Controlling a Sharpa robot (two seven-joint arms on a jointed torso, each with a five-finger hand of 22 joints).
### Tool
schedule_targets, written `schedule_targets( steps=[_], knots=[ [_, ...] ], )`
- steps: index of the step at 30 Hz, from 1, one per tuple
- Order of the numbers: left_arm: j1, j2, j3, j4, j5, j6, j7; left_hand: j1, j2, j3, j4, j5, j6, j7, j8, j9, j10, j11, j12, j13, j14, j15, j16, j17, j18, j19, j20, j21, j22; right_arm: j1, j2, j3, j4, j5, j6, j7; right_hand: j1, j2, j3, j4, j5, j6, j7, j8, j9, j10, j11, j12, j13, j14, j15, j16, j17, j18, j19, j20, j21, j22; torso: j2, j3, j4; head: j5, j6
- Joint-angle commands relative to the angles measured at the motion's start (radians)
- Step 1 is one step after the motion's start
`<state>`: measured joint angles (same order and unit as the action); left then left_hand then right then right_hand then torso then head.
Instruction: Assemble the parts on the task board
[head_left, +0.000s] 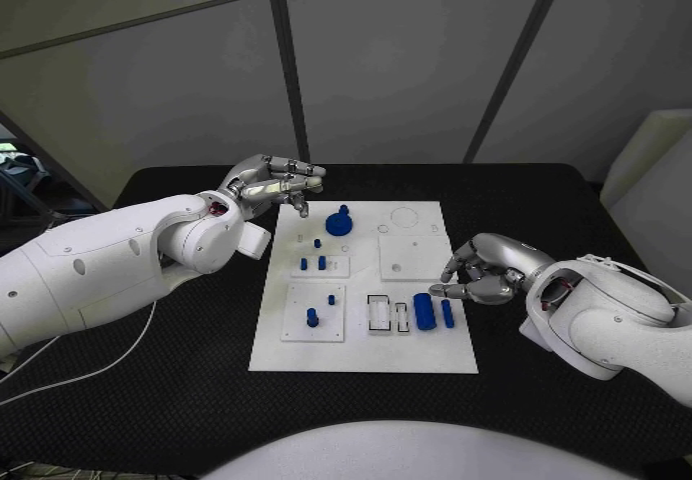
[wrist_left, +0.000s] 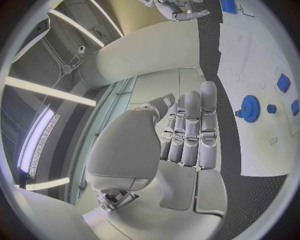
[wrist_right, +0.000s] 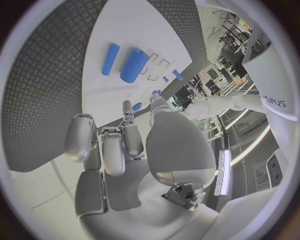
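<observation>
Silver left hand (head_left: 271, 184) and right hand (head_left: 483, 270) both hover curled, holding nothing.

My silver right hand (wrist_right: 115, 145) hangs over the flat white task board (wrist_right: 119, 95) with fingers curled in, holding nothing. Beyond my fingertips lie 2 blue cylinders side by side: a thick one (wrist_right: 133, 65) and a slimmer one (wrist_right: 110, 59), both apart from my fingers. Near them sit small blue pegs (wrist_right: 177, 75), further from my fingertips.
</observation>
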<state>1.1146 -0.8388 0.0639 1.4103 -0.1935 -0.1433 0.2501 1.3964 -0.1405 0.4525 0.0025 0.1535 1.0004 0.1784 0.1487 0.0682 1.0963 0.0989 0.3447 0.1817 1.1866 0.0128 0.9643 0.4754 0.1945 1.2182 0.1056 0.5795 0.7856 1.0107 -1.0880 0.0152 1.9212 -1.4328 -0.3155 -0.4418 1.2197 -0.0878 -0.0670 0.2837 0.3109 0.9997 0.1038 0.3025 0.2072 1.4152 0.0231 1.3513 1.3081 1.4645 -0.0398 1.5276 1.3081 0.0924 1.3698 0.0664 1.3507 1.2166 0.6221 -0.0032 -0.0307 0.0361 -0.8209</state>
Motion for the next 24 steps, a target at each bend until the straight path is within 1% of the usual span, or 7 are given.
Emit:
schedule_targets(
  steps=[1,3,8,15,17,24],
  knots=[
    [0.002,0.001,0.0,0.003,0.004,-0.001,0.006,-0.002,0.007,-0.005,0.001,-0.005,-0.007,0.002,0.007,0.001,-0.008,-0.001,0.005,0.001,-0.003,0.001,0.001,-0.001,-0.013,-0.005,0.001,-0.005,-0.002,-0.013,0.011,-0.002,-0.005,-0.04,0.03,-0.095,-0.007,0.002,-0.011,0.005,0.009,-0.009,-0.001,0.008,0.005,0.009,0.001,0.004,0.019,0.089,-0.004,0.005,0.175,-0.017,0.007,0.0,0.008,0.003,0.001,0.001,0.0,0.002,-0.001],
    [0.002,0.0,0.0,0.003,0.004,-0.001,0.006,-0.002,0.007,-0.005,0.001,-0.005,-0.007,0.002,0.007,0.001,-0.008,-0.001,0.005,0.001,-0.003,0.001,0.001,-0.001,-0.013,-0.005,0.001,-0.005,-0.002,-0.021,0.019,-0.002,-0.01,-0.043,0.033,-0.106,-0.008,0.004,-0.015,0.006,0.012,-0.01,-0.001,0.01,0.008,0.009,0.001,0.004,0.02,0.09,-0.004,0.006,0.177,-0.017,0.008,0.0,0.009,0.004,0.001,0.0008,0.0006,0.002,-0.001],
    [0.002,-0.001,0.0,0.003,0.004,-0.001,0.007,-0.002,0.007,-0.005,0.001,-0.005,-0.007,0.002,0.007,0.001,-0.008,-0.001,0.005,0.001,-0.003,0.001,0.001,-0.001,-0.013,-0.005,0.001,-0.005,-0.002,-0.042,0.04,-0.003,-0.023,-0.052,0.036,-0.12,-0.012,0.008,-0.022,0.007,0.017,-0.012,-0.002,0.015,0.012,0.008,0.001,0.004,0.021,0.09,-0.004,0.006,0.179,-0.018,0.008,0.0,0.01,0.006,0.001,0.001,-0.001,0.003,-0.003],
    [0.002,-0.002,0.0,0.004,0.004,0.0,0.007,-0.002,0.007,-0.005,0.001,-0.005,-0.007,0.002,0.007,0.001,-0.008,-0.001,0.005,0.001,-0.003,0.001,0.001,-0.001,-0.013,-0.005,0.001,-0.005,-0.002,-0.062,0.066,-0.004,-0.035,-0.063,0.037,-0.121,-0.014,0.013,-0.028,0.008,0.021,-0.013,-0.002,0.02,0.016,0.008,0.0,0.003,0.022,0.09,-0.004,0.007,0.179,-0.018,0.008,0.0,0.01,0.007,0.002,0.0013,-0.0017,0.005,-0.007],
    [0.002,-0.002,0.0,0.004,0.004,0.0,0.007,-0.002,0.007,-0.005,0.001,-0.005,-0.007,0.002,0.007,0.001,-0.008,-0.001,0.005,0.001,-0.003,0.001,0.001,-0.001,-0.013,-0.005,0.001,-0.005,-0.002,-0.067,0.073,-0.004,-0.04,-0.066,0.038,-0.121,-0.014,0.013,-0.028,0.008,0.021,-0.013,-0.002,0.02,0.017,0.008,0.0,0.003,0.022,0.09,-0.004,0.007,0.18,-0.018,0.008,0.0,0.01,0.007,0.002,0.0011,-0.0008,0.005,-0.007],
    [0.002,-0.002,0.0,0.003,0.004,0.001,0.006,-0.002,0.007,-0.005,0.001,-0.005,-0.007,0.002,0.007,0.001,-0.008,-0.001,0.005,0.001,-0.003,0.001,0.001,-0.001,-0.013,-0.005,0.001,-0.005,-0.002,-0.082,0.096,-0.004,-0.054,-0.075,0.032,-0.119,-0.013,0.021,-0.033,0.007,0.026,-0.014,-0.003,0.026,0.022,0.009,0.0,0.005,0.026,0.09,-0.004,0.007,0.18,-0.018,0.008,0.0,0.01,0.008,0.002,0.0018,-0.0006,0.008,-0.011]
  ],
)
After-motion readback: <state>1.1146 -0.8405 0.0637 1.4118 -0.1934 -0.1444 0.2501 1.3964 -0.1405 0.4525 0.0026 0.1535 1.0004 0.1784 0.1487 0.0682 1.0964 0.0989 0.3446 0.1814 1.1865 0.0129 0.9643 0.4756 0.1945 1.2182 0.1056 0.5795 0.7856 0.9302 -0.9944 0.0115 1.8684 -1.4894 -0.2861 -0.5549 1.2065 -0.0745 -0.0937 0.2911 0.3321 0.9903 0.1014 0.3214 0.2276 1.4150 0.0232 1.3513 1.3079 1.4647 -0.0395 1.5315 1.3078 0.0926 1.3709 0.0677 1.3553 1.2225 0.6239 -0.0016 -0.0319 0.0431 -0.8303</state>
